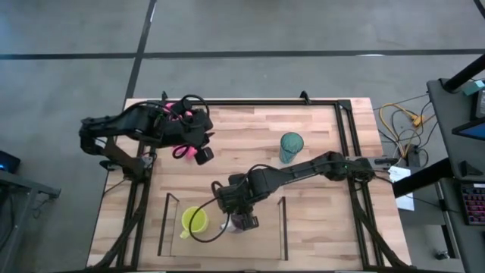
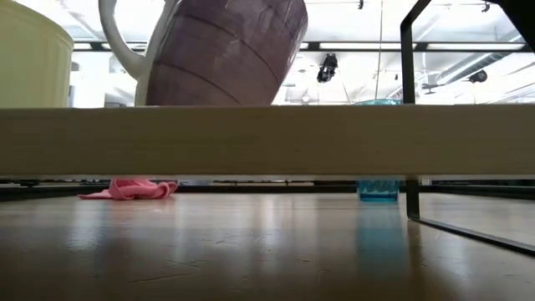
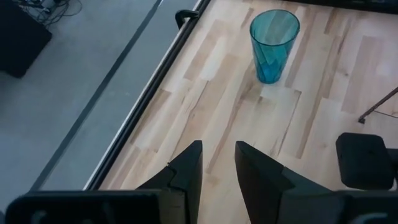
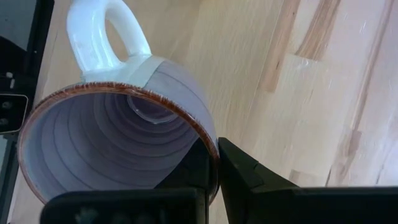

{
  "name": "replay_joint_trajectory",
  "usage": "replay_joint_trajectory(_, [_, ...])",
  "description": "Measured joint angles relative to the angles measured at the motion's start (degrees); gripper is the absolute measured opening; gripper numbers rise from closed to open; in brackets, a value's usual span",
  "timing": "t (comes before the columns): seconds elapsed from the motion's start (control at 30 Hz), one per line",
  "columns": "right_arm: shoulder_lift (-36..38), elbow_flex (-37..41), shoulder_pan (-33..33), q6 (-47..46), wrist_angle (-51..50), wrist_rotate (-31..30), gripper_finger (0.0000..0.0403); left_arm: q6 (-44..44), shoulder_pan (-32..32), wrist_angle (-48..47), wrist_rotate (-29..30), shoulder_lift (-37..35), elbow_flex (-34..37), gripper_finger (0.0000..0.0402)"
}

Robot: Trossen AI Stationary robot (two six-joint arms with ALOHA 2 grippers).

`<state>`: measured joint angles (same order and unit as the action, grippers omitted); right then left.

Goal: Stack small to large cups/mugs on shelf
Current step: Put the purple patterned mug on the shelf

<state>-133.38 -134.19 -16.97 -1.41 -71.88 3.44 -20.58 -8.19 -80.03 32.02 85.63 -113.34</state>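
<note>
The purple mug (image 4: 118, 130) with a white handle (image 4: 102, 31) is tilted in my right gripper (image 4: 214, 155), over the shelf (image 1: 284, 227) next to the yellow mug (image 1: 194, 220). The yellow mug stands on the shelf's light wood base (image 2: 267, 138), near its left side panel (image 1: 168, 224). Upright on the table toward the far right stands the teal tumbler (image 1: 291, 146). My left gripper (image 3: 217, 149) is open and hovers near the table's far left, by the pink cloth (image 1: 182, 148), touching nothing. My right gripper holds the purple mug by its rim (image 4: 208, 140), on the side opposite the handle, with one finger inside the mug and one finger (image 4: 245, 171) outside its wall. The mug (image 2: 221, 50) is tilted; the shelf's plank hides its bottom.
A black metal rail frame (image 1: 345, 136) runs along the table's far and right sides. The pink cloth (image 2: 129, 188) lies on the table beyond the shelf. Bare wood lies between the shelf and the tumbler (image 3: 273, 43). Cables (image 1: 402, 121) lie off the right edge.
</note>
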Motion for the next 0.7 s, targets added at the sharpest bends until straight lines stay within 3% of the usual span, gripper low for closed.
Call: replay_joint_trajectory(0.7, [0.0, -0.11, -0.02, 0.08, -0.72, -0.02, 0.0013, 0.04, 0.54, -0.01, -0.01, 1.0, 0.11, 0.0082])
